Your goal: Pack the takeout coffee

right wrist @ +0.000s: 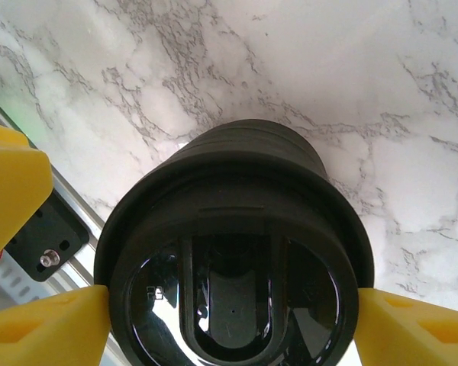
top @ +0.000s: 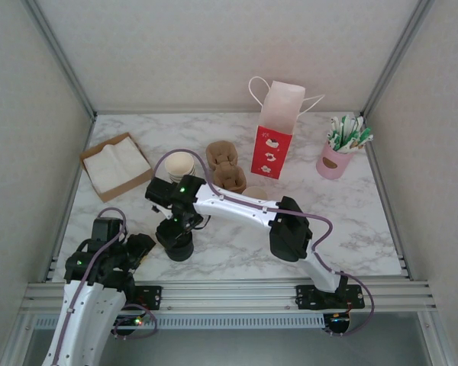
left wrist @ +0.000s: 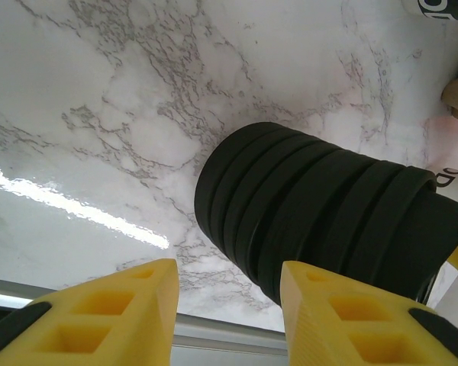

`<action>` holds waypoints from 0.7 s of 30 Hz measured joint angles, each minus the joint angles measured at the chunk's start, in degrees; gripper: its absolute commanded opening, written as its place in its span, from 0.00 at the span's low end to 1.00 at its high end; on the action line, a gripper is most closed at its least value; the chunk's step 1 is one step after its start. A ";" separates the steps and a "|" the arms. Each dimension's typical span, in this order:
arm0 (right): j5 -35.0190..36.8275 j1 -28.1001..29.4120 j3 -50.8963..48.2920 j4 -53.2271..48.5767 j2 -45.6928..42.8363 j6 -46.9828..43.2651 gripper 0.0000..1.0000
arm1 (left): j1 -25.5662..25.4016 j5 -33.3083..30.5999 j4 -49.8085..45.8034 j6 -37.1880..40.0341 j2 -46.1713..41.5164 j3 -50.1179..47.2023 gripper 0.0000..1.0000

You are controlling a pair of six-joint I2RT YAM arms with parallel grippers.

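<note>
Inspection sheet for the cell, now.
surface: marble table, no spills seen.
job's things: red-and-white bag upright, open, at back; black lid stack near front; cream cup stack left of bag.
clutter: napkin tray, brown carriers, pink pot of packets.
claws: right claw open around top lid; left claw open, empty, facing the stack.
cables: purple cables along both arms, no snag seen.
surroundings: white walls, aluminium frame.

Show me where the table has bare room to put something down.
Free: the right front of the table, bordered by the red-and-white bag, the pink holder and the right arm; also the back strip behind the napkin tray. Crowded: left centre, where the cup stack, brown carriers, black lid stack, left gripper and right gripper sit close.
</note>
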 measured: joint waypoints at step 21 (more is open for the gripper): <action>1.57 0.15 1.07 -1.01 0.22 0.04 0.76 | -0.70 4.22 3.15 0.17 -0.50 -2.40 0.40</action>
